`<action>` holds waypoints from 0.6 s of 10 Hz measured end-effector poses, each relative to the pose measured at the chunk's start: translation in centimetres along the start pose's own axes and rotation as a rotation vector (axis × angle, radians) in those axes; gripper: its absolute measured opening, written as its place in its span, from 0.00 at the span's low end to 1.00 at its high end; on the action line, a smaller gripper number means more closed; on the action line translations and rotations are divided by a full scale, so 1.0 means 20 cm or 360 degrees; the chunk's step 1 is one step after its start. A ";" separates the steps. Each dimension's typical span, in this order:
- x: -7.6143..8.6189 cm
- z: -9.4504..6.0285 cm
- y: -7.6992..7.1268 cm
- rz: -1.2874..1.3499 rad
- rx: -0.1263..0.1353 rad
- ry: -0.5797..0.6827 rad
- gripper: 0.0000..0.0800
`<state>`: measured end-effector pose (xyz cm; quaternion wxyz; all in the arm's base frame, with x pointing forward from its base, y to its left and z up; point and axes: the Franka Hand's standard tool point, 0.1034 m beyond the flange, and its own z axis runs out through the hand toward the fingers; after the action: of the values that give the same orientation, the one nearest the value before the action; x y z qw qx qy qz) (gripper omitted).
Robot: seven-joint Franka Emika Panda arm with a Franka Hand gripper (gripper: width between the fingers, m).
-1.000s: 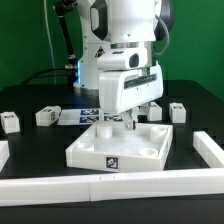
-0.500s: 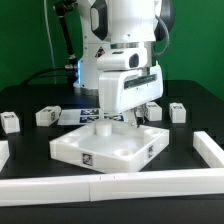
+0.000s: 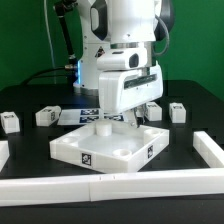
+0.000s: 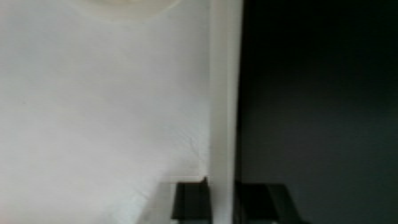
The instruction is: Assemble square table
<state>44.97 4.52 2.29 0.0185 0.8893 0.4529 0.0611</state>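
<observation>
The white square table top [image 3: 100, 148] lies flat on the black table, turned at an angle, with tags on its front walls. My gripper [image 3: 130, 122] reaches down onto its far rim on the exterior view's right. In the wrist view the gripper [image 4: 226, 203] has one dark finger on each side of the rim wall [image 4: 226, 100], shut on it; the white tray floor [image 4: 107, 110] fills one side. Four white leg blocks lie behind: two on the exterior view's left [image 3: 10, 122] [image 3: 45, 116] and two on its right [image 3: 153, 112] [image 3: 178, 112].
Long white border bars run along the front [image 3: 150, 185] and at both sides [image 3: 212, 150] [image 3: 3, 152]. The marker board [image 3: 92, 116] lies behind the table top, under the arm. A green wall stands at the back.
The table top has turned and slid toward the exterior view's left with my gripper on its rim; over the last half second it has hardly moved.
</observation>
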 end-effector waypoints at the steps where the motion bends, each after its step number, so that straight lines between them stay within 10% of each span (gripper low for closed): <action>1: 0.02 0.00 0.00 -0.0154 0.0008 -0.0012 0.07; 6: 0.12 0.01 0.02 -0.0345 0.0012 -0.0009 0.07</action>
<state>46.64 6.25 2.31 0.0231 0.8353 0.5465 0.0545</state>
